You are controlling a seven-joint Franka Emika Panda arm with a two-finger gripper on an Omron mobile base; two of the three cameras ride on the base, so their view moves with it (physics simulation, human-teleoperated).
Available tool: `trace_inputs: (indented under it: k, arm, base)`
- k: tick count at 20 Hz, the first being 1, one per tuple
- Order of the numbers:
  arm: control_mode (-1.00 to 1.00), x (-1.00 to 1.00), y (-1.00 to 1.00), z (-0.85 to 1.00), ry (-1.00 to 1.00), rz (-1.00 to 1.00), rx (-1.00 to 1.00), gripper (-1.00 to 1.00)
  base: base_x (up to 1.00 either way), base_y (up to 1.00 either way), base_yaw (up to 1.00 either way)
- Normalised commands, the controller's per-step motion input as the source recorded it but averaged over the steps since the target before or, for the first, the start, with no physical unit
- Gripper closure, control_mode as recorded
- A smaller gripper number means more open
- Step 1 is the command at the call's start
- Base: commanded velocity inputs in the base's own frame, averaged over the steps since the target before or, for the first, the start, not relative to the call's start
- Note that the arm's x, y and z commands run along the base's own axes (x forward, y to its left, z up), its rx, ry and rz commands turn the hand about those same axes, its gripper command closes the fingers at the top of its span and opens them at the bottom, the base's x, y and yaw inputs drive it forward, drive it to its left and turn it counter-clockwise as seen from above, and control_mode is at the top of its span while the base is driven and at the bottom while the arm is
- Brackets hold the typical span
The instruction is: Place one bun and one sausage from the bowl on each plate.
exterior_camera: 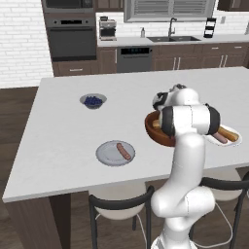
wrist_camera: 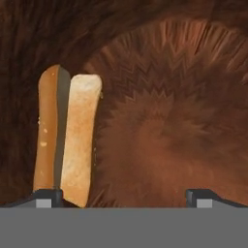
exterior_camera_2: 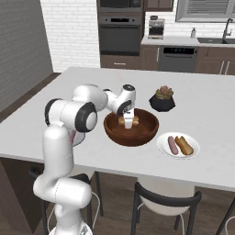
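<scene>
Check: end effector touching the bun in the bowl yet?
Cannot tell. In the hand view the open end effector straddles the bowl floor, and the bun runs down beside one fingertip, with no plain gap or contact.

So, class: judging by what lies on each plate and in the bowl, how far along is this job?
Done: the white plate holds a sausage and a bun; the grey-blue plate has its sausage. In hand: the open gripper is down in the brown bowl by the last bun, nothing gripped yet. Left: carry that bun to the grey-blue plate.
</scene>
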Motion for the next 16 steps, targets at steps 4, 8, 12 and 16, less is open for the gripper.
trace_inputs:
  k: [4, 8, 12, 16]
  arm:
    - [-1.00, 0.49, 0.00, -0.13, -0.12, 0.00, 0.01, -1.00]
    - [-1.00, 0.40, 0.00, -0.22, -0.02, 0.00, 0.00, -1.00]
    - [-1.00, 0.38, 0.00, -0.24, 0.00, 0.00, 0.00, -1.00]
    - [-1.00, 0.38, 0.00, -0.17, 0.00, 0.00, 0.00, -1.00]
  base:
    - [0.00, 0.00, 0.00]
    - [0.00, 0.00, 0.00]
    - [0.00, 0.00, 0.00]
    - [0.00, 0.00, 0.00]
